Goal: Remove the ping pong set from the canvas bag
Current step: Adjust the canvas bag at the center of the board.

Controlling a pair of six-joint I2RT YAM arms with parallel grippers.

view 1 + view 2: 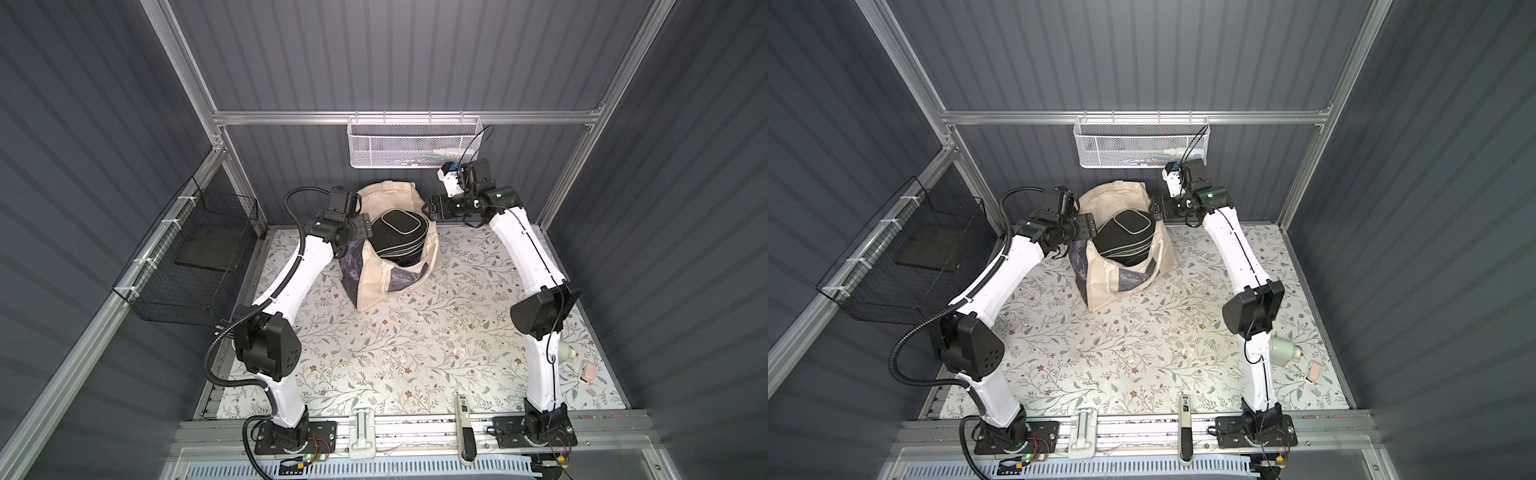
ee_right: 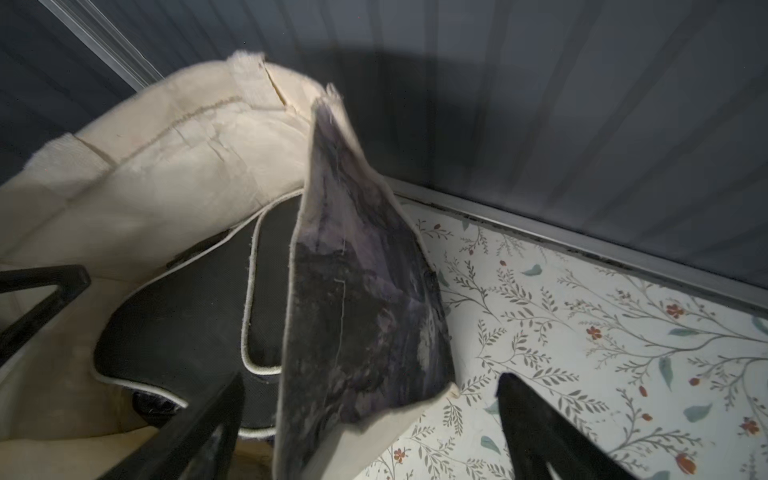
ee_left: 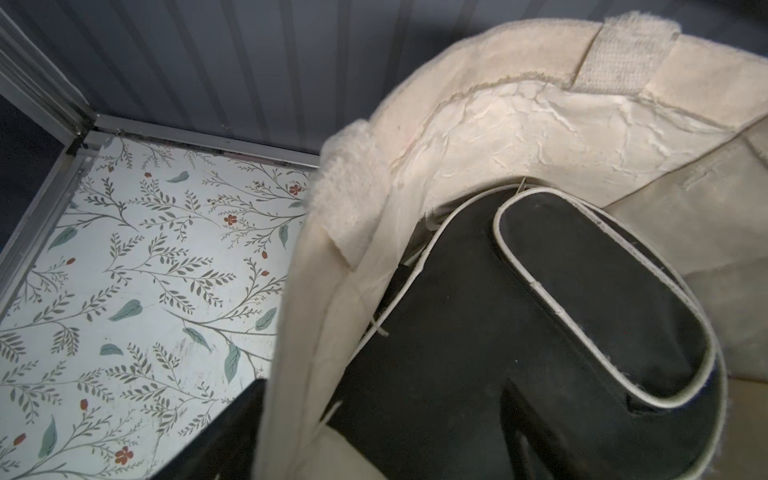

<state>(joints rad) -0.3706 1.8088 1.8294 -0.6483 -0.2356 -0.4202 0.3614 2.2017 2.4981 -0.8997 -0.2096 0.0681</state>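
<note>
**Both grippers straddling the bag's rim, paddle case lying inside**

The canvas bag (image 1: 376, 286) is standing open at the far middle of the floral table (image 1: 415, 353), showing cream fabric with dark marbled panels. A black paddle case (image 1: 397, 232) with pale piping is lying on top inside the bag and filling most of its mouth. Something darker is peeking out beneath the case's near edge (too hidden to name).

The left gripper (image 1: 362, 227) is reaching in from the left and sitting at the bag's left rim. In the left wrist view its jaws are standing apart. One finger is hanging outside the cream wall over the table, and the other is inside above the black case. The fabric is passing between them, and they are not pinching it.

The right gripper (image 1: 429, 208) is reaching in from the right at the bag's far right rim. In the right wrist view its jaws are likewise gaping wide, one finger inside over the case and the other outside over the table. The marbled side panel is rising between them, with neither finger clearly pressing on it.

A white mesh basket (image 1: 411, 145) is hanging on the far wall above the bag. A black wire basket (image 1: 187, 266) is hanging on the left wall, well apart from the bag.
</note>
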